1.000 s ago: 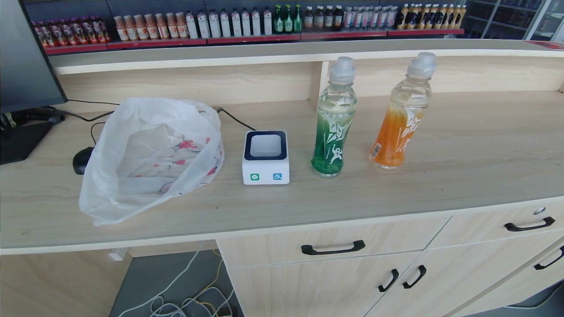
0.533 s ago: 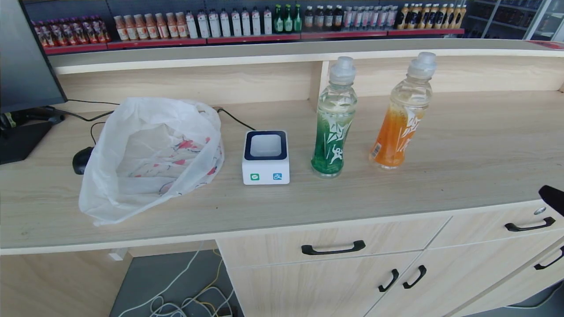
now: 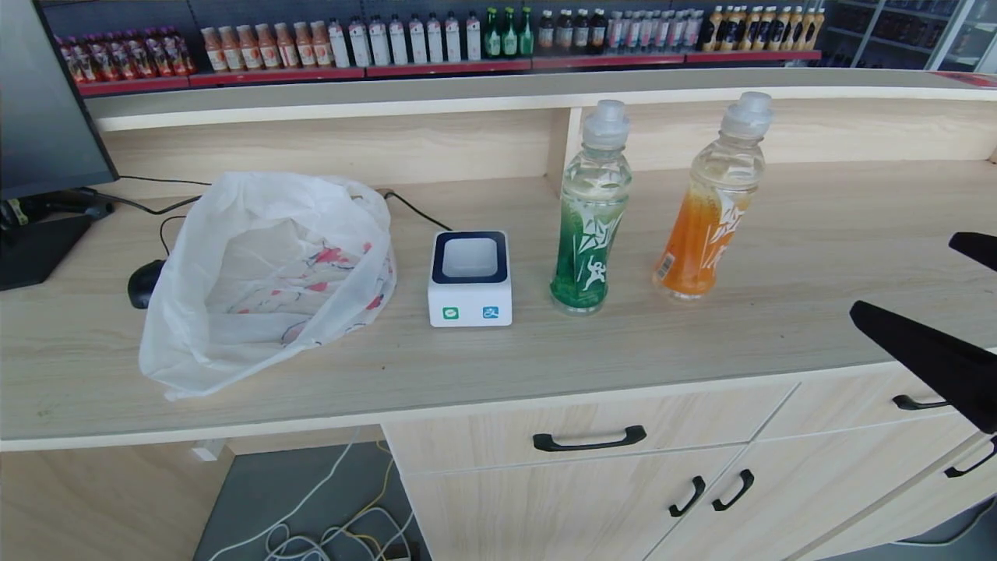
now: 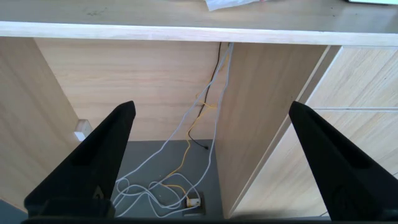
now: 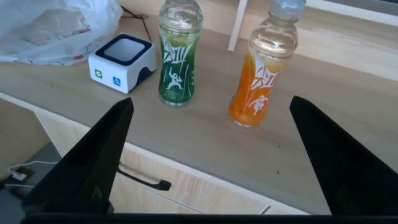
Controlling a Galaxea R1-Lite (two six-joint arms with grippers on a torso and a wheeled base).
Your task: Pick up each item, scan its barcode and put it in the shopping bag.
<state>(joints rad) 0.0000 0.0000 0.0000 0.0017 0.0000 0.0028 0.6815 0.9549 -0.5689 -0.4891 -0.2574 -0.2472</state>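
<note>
**While two bottles waited, both grippers hung wide and empty**

As it stood upright on the wooden counter (image 3: 841,226), the orange bottle (image 3: 705,210) had the green bottle (image 3: 590,226) near it, apart, then the white scanner (image 3: 470,278) and the open shopping bag (image 3: 265,273) further left. The right gripper (image 3: 903,273) hovered right of the orange bottle, well apart, fingers spread wide, gripping nothing. The left gripper (image 4: 211,106) hung below the counter above floor cables (image 4: 180,168), equally spread and empty. The head view's edge cut off the right gripper's farther finger.

Right gripper (image 3: 902,273) fingers spread wide, left gripper (image 4: 211,106) fingers likewise parted
</note>
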